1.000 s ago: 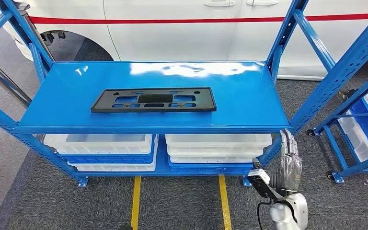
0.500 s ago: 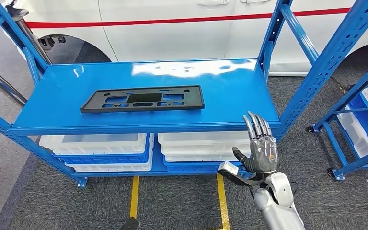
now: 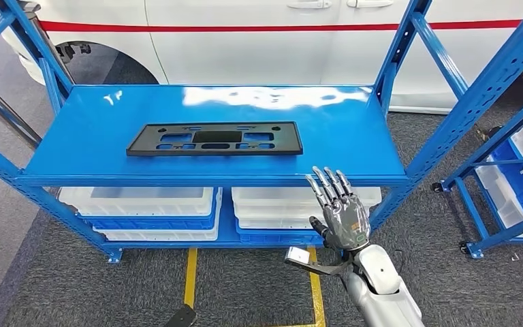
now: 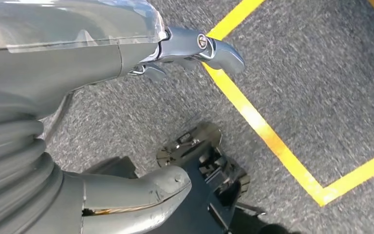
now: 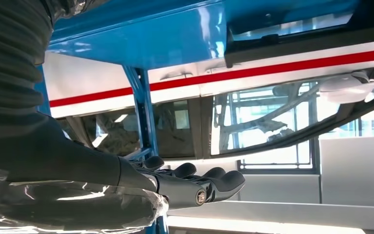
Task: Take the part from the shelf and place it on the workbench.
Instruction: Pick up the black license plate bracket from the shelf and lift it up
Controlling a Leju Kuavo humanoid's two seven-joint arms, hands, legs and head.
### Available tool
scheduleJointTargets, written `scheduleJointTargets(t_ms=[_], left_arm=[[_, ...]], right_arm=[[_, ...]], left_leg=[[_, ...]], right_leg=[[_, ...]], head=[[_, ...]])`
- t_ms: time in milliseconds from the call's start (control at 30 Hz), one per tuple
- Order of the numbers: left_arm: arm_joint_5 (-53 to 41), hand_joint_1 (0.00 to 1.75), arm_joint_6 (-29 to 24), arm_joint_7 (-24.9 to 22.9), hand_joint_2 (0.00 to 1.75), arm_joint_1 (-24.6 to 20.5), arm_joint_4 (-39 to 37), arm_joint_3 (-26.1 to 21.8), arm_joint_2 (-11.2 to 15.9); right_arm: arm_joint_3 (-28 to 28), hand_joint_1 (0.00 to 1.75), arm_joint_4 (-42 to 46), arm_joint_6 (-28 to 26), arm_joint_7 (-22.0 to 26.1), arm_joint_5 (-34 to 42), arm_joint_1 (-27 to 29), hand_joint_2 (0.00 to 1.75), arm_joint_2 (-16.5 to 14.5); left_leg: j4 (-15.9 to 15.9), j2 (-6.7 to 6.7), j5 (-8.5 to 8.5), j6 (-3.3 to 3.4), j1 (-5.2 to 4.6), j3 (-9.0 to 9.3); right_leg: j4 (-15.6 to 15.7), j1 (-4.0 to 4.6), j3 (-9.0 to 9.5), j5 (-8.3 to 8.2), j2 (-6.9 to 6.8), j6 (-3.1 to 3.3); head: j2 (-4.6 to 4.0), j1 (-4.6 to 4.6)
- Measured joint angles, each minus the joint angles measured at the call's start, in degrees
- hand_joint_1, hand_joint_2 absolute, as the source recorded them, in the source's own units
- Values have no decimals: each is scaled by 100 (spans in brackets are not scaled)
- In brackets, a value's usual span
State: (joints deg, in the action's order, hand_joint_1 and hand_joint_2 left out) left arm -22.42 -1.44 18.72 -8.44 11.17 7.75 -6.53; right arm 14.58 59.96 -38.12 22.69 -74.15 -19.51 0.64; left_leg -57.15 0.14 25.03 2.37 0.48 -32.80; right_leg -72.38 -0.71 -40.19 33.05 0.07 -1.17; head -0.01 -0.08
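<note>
I observe the part, a flat black plate with cut-outs, lying flat on the upper level of the blue shelf, near its middle and a little towards the front edge. My right robot hand is raised in front of the shelf's front edge, fingers straight and apart, holding nothing and well clear of the part. My left robot hand hangs over grey carpet with yellow floor tape, fingers loose, holding nothing. White bins sit on the lower level.
</note>
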Motion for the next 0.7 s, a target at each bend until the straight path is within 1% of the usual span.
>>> scheduleJointTargets(t_ms=[33, 67, 100, 133, 167, 200, 233, 267, 333, 367, 400, 433, 500, 533, 567, 600, 633, 667, 700], left_arm=[[-9, 0, 2, -1, 175, 2, 0, -1, -8], [-15, 0, 2, -2, 175, 2, 0, -1, -15], [-17, 0, 2, -3, 175, 2, 1, -1, -23], [-19, 0, 2, -3, 175, 2, 1, -1, -31], [-19, 0, 2, -3, 175, -1, 2, -2, -39], [-21, 0, 2, -3, 175, -4, 2, -2, -45], [-23, 0, 2, -3, 175, -8, 2, -3, -49], [-25, 0, 2, -3, 175, -12, 2, -5, -50], [-33, 0, 1, -3, 175, -17, 3, -8, -51], [-41, 0, -1, -3, 175, -19, 4, -9, -51], [-54, 0, -4, -3, 175, -23, 4, -10, -52], [-69, 0, -6, -3, 175, -26, 4, -11, -52], [-104, 0, -9, -3, 175, -26, 4, -16, -53], [-120, 0, -9, -3, 175, -23, 4, -19, -53], [-133, 0, -9, -3, 175, -21, 4, -22, -53], [-142, 0, -9, -1, 175, -22, 4, -24, -53], [-148, 0, -9, 1, 175, -26, 4, -26, -52], [-154, 0, -9, 3, 175, -32, 4, -29, -52], [-158, 0, -9, 6, 175, -41, 4, -33, -52]], right_arm=[[22, 0, 0, 0, -4, -4, 0, 175, -1], [45, 0, 0, 0, -4, -5, -2, 175, -1], [62, 0, 1, 0, -4, -5, -8, 175, -1], [75, 0, 2, 0, -4, -5, -19, 175, 0], [85, 0, 3, 0, -3, -5, -35, 175, 0], [95, 0, 10, 0, -1, -5, -50, 175, -1], [109, 0, 17, 0, 2, -5, -61, 175, -2], [126, 0, 25, 0, 5, -12, -66, 175, -3], [154, 0, 48, 0, 8, -66, -71, 175, -4], [168, 0, 70, 0, 6, -120, -77, 175, -4], [184, 0, 99, 0, 4, -182, -88, 175, -4], [205, 0, 132, 0, 2, -250, -97, 175, -4], [247, 0, 182, 0, 0, -357, -106, 175, -5], [267, 0, 200, 0, 0, -395, -104, 175, -5], [287, 0, 219, 0, -2, -425, -104, 175, -5], [310, 0, 239, 0, -7, -445, -107, 175, -5], [335, 0, 259, 0, -12, -460, -115, 175, -5], [359, 0, 279, 0, -18, -471, -127, 175, -5], [379, 0, 296, 0, -25, -475, -144, 175, -5]], left_leg=[[-5, -1, 0, 0, 0, -4], [-13, -2, 3, -4, 2, -5], [-28, -6, 10, -13, 4, -3], [-51, -9, 23, -30, 7, -3], [-85, -11, 43, -58, -4, -13], [-117, -13, 62, -87, -15, -28], [-142, -13, 73, -117, -27, -44], [-152, -13, 77, -145, -34, -57], [-158, -12, 85, -197, -15, -64], [-209, -12, 131, -226, -4, -84], [-364, -13, 241, -257, 5, -152], [-649, -13, 410, -286, 15, -277], [-1427, -13, 780, -331, 25, -629], [-1717, -12, 867, -342, 27, -762], [-1800, -12, 838, -342, 27, -802], [-1656, -12, 703, -332, 27, -734], [-1309, -12, 495, -313, 26, -567], [-879, -13, 305, -286, 23, -366], [-509, -15, 174, -259, 11, -188]], right_leg=[[-213, -10, -100, 42, -1, -14], [-220, -20, -102, -27, -3, -23], [-5, -30, 5, -196, -4, -27], [372, -40, 191, -412, -6, -24], [753, -37, 376, -561, -7, -14], [1046, -33, 511, -659, -5, 7], [1210, -25, 579, -688, -1, 30], [1249, -9, 586, -665, 5, 59], [1270, -8, 582, -685, 9, 131], [1286, -13, 587, -697, 7, 170], [1303, -24, 591, -710, 2, 208], [1313, -33, 594, -717, -3, 235], [1314, -25, 589, -717, -9, 262], [1312, -20, 589, -715, -10, 264], [1309, -17, 590, -714, -9, 264], [1306, -14, 595, -713, -5, 262], [1303, -13, 603, -709, 1, 257], [1301, -12, 610, -705, 6, 250], [1296, -3, 611, -701, 10, 232]], head=[[0, 0], [-1, 1], [-1, 1], [0, 2], [0, 2], [0, -1], [0, -4], [1, -7], [0, -9], [0, -9], [0, -10], [0, -12], [1, -13], [1, -13], [1, -13], [0, -14], [-1, -14], [-1, -14], [-1, -13]])
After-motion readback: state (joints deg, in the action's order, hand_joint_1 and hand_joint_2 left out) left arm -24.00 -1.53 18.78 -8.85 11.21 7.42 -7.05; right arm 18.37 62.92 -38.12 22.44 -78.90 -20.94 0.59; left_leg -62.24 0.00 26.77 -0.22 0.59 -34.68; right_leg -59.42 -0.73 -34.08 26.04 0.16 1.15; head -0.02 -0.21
